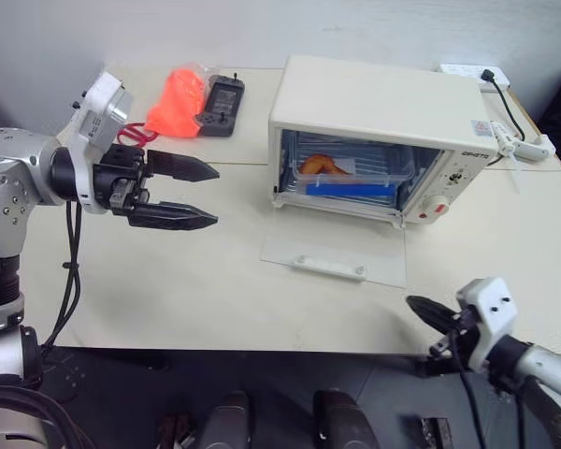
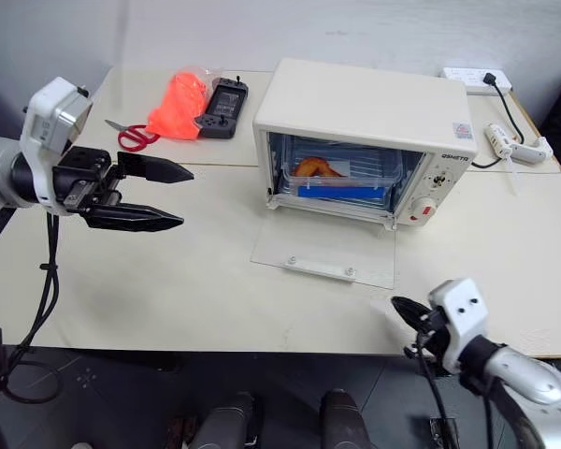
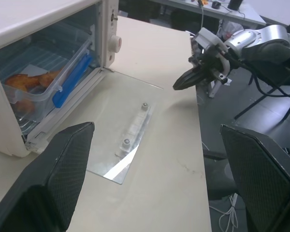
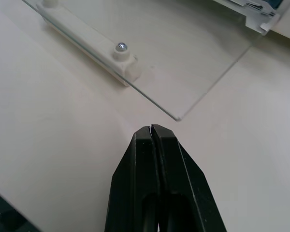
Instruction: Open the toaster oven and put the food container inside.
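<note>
From the head cameras, the clear rectangular plastic food container with blue clip strips (image 1: 348, 175) sat inside the cream-white boxy toaster oven (image 1: 379, 131), whose glass drop-down door (image 1: 337, 248) lay flat on the beige table (image 1: 168, 290). The left gripper (image 1: 192, 194) hung off to the oven's left, well apart from it, its fingers spread wide and holding nothing. The right gripper (image 1: 421, 307) sat low at the table's near edge, below the door's right corner, pinched together and empty. Through the left wrist camera, the container showed ahead of the spread fingers (image 3: 63, 164), deep on the rack, orange food visible through its wall, with the door's white bar handle (image 3: 135, 128) between gripper and oven. Through the right wrist camera, the closed fingers (image 4: 157, 183) pointed at the door's near corner, just short of it. The placing looked finished; what remained, I judged, was to shut the glass door, which still lay open.
</note>
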Controlling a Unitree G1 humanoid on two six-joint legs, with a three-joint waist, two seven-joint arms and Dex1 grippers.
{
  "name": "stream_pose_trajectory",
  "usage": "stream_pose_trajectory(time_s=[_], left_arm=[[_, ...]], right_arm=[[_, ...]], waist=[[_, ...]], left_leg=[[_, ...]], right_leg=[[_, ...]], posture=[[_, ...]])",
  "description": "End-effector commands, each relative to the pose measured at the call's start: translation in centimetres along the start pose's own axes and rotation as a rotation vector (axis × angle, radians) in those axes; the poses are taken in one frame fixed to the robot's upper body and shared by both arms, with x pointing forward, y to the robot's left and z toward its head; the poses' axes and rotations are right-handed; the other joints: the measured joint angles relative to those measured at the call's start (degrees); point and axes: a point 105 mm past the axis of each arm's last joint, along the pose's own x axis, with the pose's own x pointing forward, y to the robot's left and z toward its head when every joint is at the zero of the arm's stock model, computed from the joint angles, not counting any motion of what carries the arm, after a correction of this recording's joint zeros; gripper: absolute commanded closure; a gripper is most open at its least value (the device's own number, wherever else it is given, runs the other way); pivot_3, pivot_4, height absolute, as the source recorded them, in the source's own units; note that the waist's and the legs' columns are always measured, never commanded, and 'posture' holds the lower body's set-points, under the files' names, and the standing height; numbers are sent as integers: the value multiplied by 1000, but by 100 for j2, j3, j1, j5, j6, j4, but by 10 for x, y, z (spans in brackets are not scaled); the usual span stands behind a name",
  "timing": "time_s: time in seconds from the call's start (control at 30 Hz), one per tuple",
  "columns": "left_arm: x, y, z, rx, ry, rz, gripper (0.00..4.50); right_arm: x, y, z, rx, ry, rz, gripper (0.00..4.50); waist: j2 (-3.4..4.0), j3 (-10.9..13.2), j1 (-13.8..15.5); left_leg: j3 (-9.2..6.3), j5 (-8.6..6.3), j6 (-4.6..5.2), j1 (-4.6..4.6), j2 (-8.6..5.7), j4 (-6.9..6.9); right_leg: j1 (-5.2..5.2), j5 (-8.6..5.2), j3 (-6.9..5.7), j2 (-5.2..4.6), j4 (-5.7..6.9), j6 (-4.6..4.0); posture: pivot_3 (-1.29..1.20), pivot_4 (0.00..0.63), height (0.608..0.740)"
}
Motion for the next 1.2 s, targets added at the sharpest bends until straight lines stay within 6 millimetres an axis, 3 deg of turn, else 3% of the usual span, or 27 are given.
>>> stream_pose_trajectory(time_s=[0.03,0.27,0.4,0.7,0.93,1.1,1.2], left_arm=[[1,-1,15,89,-13,1,112],[4,-1,22,124,-22,-10,112],[4,1,24,129,-28,-5,112],[4,5,14,113,-30,15,112],[5,9,13,111,-53,38,112],[3,15,11,99,-66,79,112],[0,17,7,90,-65,97,112]], right_arm=[[15,-1,-2,0,-32,-35,4500],[36,-8,-8,4,-46,-69,4500],[40,-17,0,-9,-83,-98,4500],[38,-39,86,-96,-330,-134,4500],[45,-55,115,-103,-400,-164,4500],[28,-58,112,-150,-337,-83,4500],[1,-73,102,-214,-232,-51,4500]], waist=[[0,0,0],[0,0,-2],[0,0,-2],[0,0,-24],[0,0,-2],[0,0,9],[2,1,20]], left_leg=[[0,0,0,-2,-3,1],[-1,1,-2,-1,-7,-6],[0,1,-2,-1,-7,-6],[1,4,-6,-1,1,-6],[-2,4,-6,-5,-3,-9],[-4,1,-2,-10,-7,-8],[-2,0,2,-13,-8,-7]], right_leg=[[0,0,-1,0,-2,0],[-4,0,-2,0,-1,0],[-4,0,-2,1,0,0],[-8,0,0,1,5,0],[-11,0,-4,-2,5,0],[-11,0,-6,-5,4,0],[-12,0,-5,-6,1,0]], posture=[[0,150,740],[0,150,740],[0,150,740],[0,150,740],[0,150,740],[0,150,740],[0,150,740]])
